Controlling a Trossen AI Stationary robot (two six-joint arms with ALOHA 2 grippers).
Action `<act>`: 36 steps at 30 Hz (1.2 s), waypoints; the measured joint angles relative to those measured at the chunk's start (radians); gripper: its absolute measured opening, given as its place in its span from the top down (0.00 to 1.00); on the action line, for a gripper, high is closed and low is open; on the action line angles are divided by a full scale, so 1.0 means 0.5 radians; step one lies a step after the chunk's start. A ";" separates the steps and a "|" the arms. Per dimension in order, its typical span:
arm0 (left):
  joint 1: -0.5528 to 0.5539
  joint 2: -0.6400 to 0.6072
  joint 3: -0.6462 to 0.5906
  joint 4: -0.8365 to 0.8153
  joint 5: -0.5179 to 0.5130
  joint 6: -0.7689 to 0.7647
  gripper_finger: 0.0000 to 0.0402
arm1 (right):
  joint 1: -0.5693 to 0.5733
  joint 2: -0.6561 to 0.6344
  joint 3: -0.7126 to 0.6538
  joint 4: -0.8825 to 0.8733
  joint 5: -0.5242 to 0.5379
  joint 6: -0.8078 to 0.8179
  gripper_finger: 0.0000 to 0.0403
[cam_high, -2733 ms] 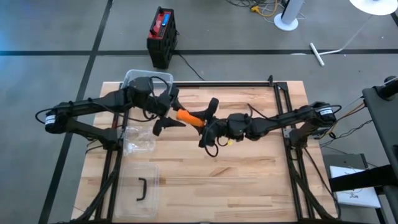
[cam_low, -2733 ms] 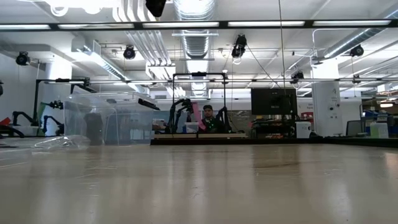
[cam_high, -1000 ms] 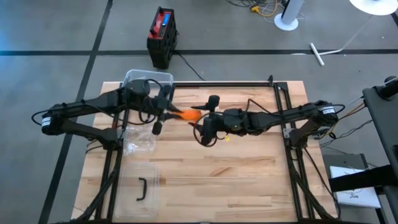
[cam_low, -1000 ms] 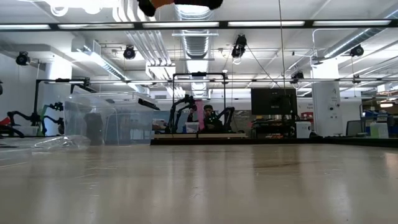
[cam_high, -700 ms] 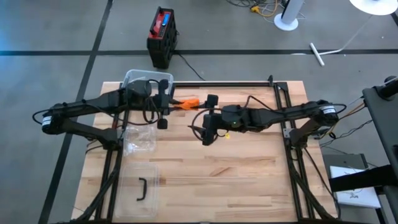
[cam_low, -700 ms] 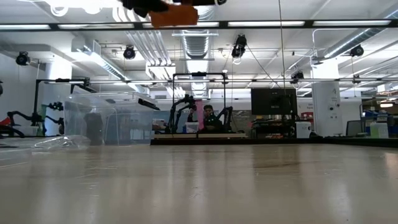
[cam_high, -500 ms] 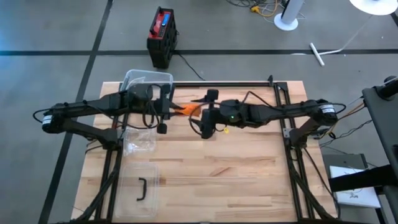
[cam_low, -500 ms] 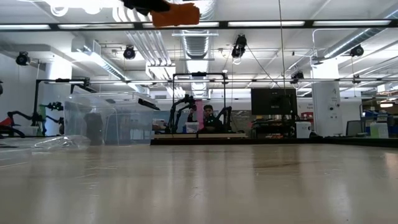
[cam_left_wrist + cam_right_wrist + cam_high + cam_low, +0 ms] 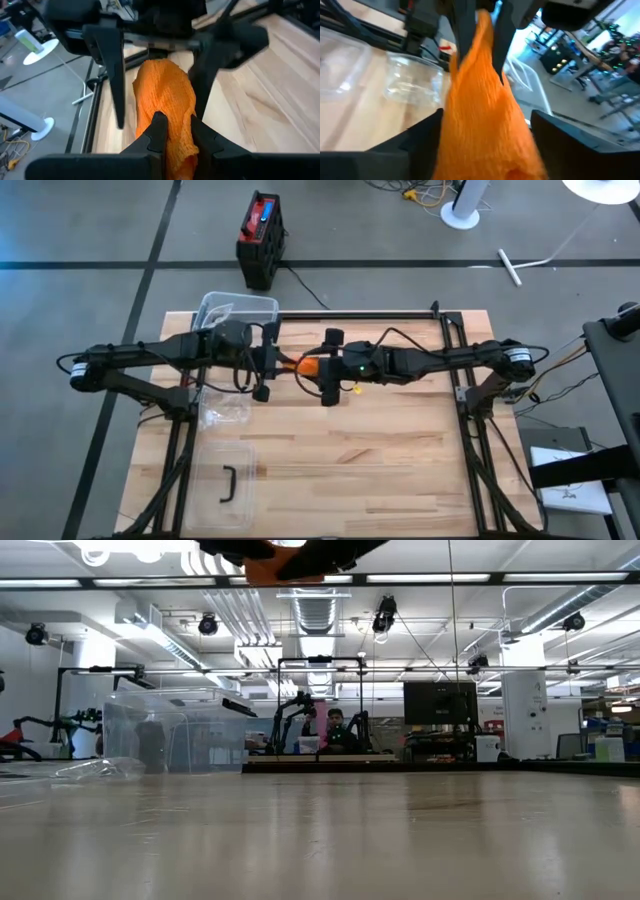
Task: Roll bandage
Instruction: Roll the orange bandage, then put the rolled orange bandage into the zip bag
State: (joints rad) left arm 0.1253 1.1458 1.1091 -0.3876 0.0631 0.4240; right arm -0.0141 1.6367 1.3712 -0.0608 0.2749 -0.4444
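One bandage [image 9: 308, 364]; two grippers; two clear containers.

both arms reach in from opposite sides and meet above the middle of the table, held high. the left gripper [image 9: 172, 132] is pinched shut on the orange bandage [image 9: 167, 107], fingers close together. the right gripper [image 9: 485, 130] faces it, its fingers [image 9: 422, 135] spread wide to either side of the same bandage.

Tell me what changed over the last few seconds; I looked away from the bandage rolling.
Both grippers moved a little lower, carrying the orange bandage between them. The left gripper closed on it; the right gripper now straddles it, jaws wide. The clear container and lid stayed put.
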 joint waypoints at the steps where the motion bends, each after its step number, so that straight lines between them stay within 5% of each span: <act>1: 0.000 0.000 0.000 -0.023 0.001 0.025 0.91 | 0.001 0.000 0.000 0.002 -0.027 0.018 0.33; 9: -0.002 -0.009 0.000 -0.012 0.059 0.077 0.90 | -0.001 -0.013 -0.001 -0.016 -0.210 0.135 0.62; 15: -0.005 -0.066 0.000 -0.067 -0.021 0.031 0.79 | 0.018 -0.049 -0.001 -0.075 -0.209 0.109 0.84; 23: 0.010 -0.248 -0.116 -0.339 -0.246 -0.272 0.58 | 0.134 -0.296 -0.004 -0.546 -0.194 0.064 0.86; 30: 0.004 -0.246 -0.573 -0.508 -0.211 -1.106 0.44 | 0.146 -0.397 -0.032 -1.217 -0.170 0.591 0.85; 36: -0.002 -0.142 -0.800 -0.772 -0.148 -1.753 0.41 | 0.141 -0.288 -0.155 -1.248 -0.161 0.787 0.86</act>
State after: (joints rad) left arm 0.1242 1.0747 0.7090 -0.7733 -0.0107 -0.4527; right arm 0.0567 1.4928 1.2937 -0.6848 0.1944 -0.0510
